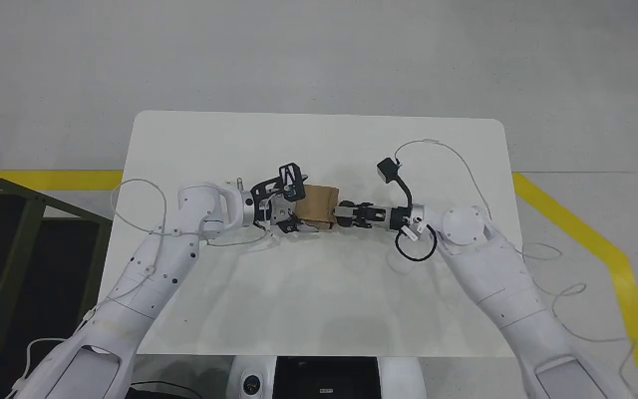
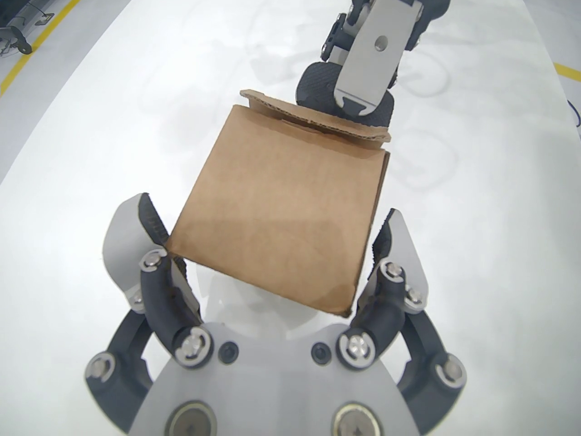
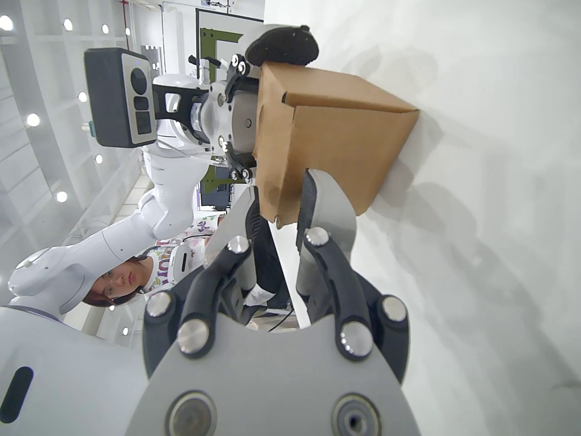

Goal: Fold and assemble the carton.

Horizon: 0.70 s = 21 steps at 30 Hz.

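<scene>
Mid-table [image 1: 399, 299], left tool [image 2: 268, 229] straddles carton [image 3: 345, 138]; right tool [image 3: 283, 192] seemingly pinches it.

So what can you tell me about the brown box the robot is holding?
The carton is plain brown corrugated cardboard, already folded into a box shape, with a rough-edged flap at one end. It seems to be held above the white table, near its middle. The left gripper has one end between its open fingers, and the right gripper pinches the cardboard edge at the opposite end.
</scene>
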### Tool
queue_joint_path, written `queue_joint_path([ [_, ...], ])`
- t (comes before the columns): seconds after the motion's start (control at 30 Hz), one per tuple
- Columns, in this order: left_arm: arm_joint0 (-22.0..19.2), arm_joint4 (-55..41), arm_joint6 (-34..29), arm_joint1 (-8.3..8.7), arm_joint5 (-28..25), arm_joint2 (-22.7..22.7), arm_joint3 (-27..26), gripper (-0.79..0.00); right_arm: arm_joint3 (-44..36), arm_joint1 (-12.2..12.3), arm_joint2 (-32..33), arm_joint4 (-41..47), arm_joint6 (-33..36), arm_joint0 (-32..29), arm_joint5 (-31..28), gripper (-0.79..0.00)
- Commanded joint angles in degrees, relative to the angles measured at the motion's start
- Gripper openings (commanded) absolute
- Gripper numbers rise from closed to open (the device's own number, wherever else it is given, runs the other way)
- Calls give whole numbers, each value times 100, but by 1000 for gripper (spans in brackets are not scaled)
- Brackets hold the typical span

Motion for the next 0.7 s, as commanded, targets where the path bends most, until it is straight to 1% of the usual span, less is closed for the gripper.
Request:
queue_joint_path([
  [0.0, -3, 1, 4, -2, -1, 0, 6, 0, 47, -12, -18, -64, -31, 60, 18, -600],
  [0.17, -11, 1, 10, -5, -22, 5, 15, 0, 31, -14, -2, -283, -86, 193, 84, -576],
  [0.43, -17, 2, 26, -10, -33, 8, 27, 0, -104, 25, 91, -630, -110, 249, 307, -622],
  [0.67, -6, 3, 38, -7, -41, -13, 34, 0, -319, 55, 121, -912, -71, 250, 583, -631],
])
